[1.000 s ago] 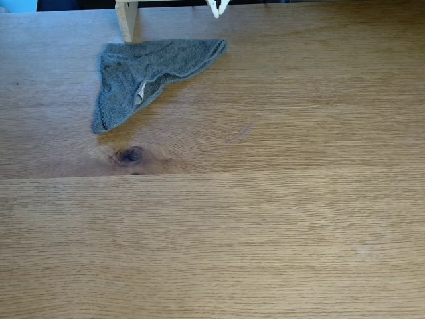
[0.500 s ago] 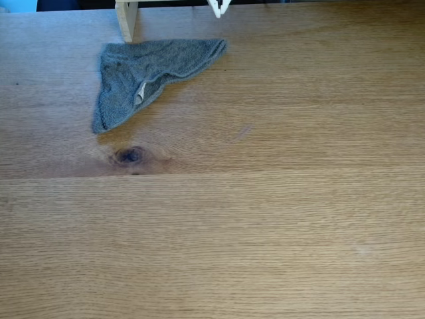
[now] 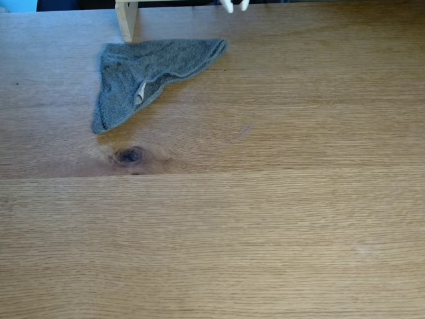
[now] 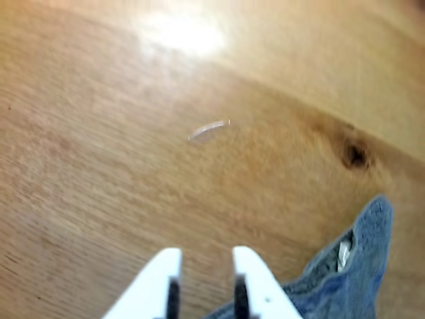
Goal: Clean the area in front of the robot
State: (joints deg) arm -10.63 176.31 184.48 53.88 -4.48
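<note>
The area is a light-brown oak tabletop [image 3: 265, 219] with a dark oval knot [image 3: 128, 155], and the wrist view shows that knot [image 4: 355, 155] too. A crumpled grey cloth [image 3: 143, 73] lies on it at the upper left. My gripper [image 3: 236, 6] peeks in at the top edge of the fixed view, just right of the cloth's far corner. In the wrist view my gripper [image 4: 206, 256] hangs above the wood with its white fingers [image 4: 156, 282] apart and nothing between them. The cloth [image 4: 355, 279] lies beside the right finger. A pale streak [image 4: 208, 130] marks the wood ahead.
A pale wooden post [image 3: 126, 18] stands at the table's far edge, just behind the cloth. A faint smear [image 3: 242, 131] shows on the wood right of the knot. Bright glare [image 4: 182, 33] lies on the table in the wrist view.
The gripper tips at the top edge of the fixed view have shifted a little to the right and spread apart. The cloth has not moved.
</note>
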